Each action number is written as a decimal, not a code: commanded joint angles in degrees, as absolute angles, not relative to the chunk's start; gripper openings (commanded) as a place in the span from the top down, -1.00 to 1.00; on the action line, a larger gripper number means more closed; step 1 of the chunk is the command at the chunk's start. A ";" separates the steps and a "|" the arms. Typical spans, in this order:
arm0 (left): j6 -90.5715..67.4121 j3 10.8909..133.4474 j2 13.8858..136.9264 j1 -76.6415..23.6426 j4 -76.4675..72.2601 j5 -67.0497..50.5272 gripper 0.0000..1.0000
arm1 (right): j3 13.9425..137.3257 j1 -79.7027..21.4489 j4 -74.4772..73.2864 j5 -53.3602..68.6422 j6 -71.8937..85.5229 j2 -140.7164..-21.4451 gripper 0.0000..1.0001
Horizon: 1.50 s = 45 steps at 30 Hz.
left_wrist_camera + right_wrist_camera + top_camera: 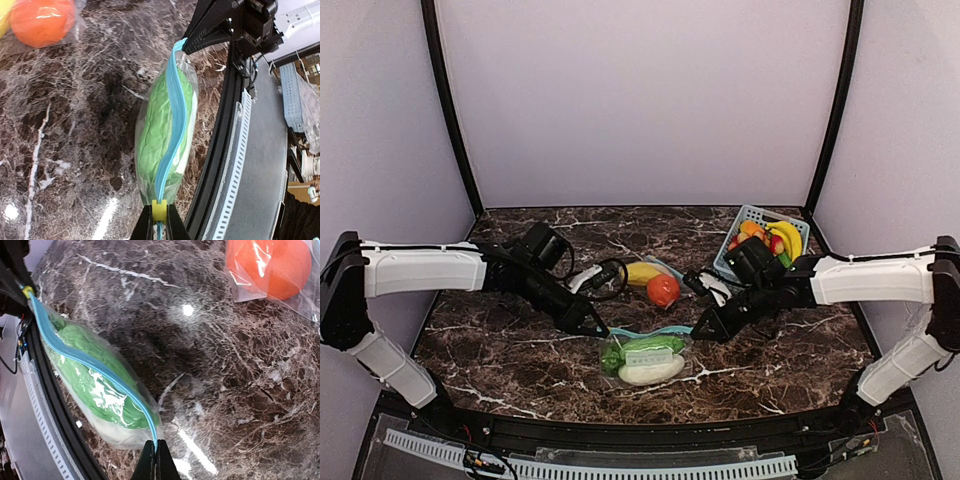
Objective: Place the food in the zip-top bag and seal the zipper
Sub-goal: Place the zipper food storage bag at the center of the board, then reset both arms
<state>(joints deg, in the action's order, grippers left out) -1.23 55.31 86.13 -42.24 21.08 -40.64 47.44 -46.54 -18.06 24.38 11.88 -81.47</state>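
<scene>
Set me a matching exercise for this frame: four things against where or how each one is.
1 left pincer
2 right pincer
3 orange ball
4 basket

A back right of table
B shut on yellow slider
C inside the farther bag
D shut on zipper, opposite end

Pairs: 1-B, 2-D, 3-C, 4-A
</scene>
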 commanded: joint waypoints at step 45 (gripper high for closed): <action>-11.91 47.96 68.47 -2.70 11.01 -13.51 -0.82 | 52.13 -19.06 -13.32 7.03 19.15 -76.09 -0.97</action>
